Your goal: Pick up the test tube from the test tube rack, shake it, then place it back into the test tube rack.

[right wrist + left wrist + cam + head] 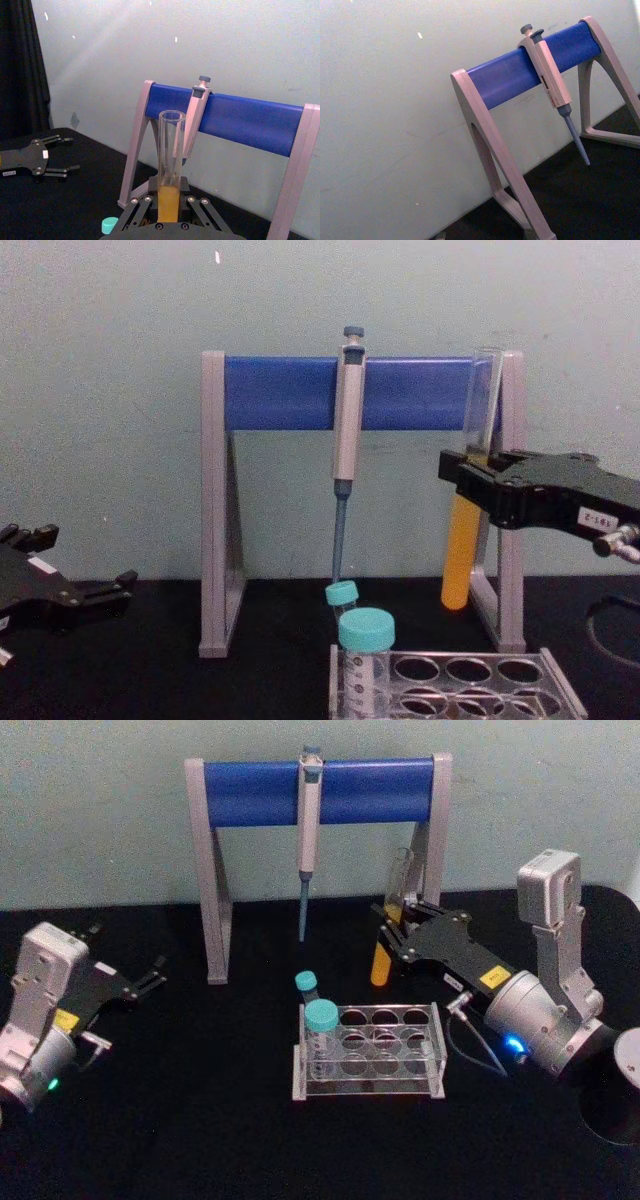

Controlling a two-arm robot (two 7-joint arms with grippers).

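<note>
Right gripper: clenched on slim clear glass test tube, orange-yellow liquid, upright.
Clear plastic test tube rack: apart, below the tube.
Left gripper: released, parked left.

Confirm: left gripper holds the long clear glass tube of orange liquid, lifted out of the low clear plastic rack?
No, the right gripper holds that glass tube, out of the rack; see the head view. Left gripper rests open, far left.

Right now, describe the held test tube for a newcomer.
Find the tall blue-and-grey pipette stand at the back. By its right leg, the right gripper holds a long clear glass test tube. Unlike the short teal-capped tubes, it is uncapped, with orange-yellow liquid.
</note>
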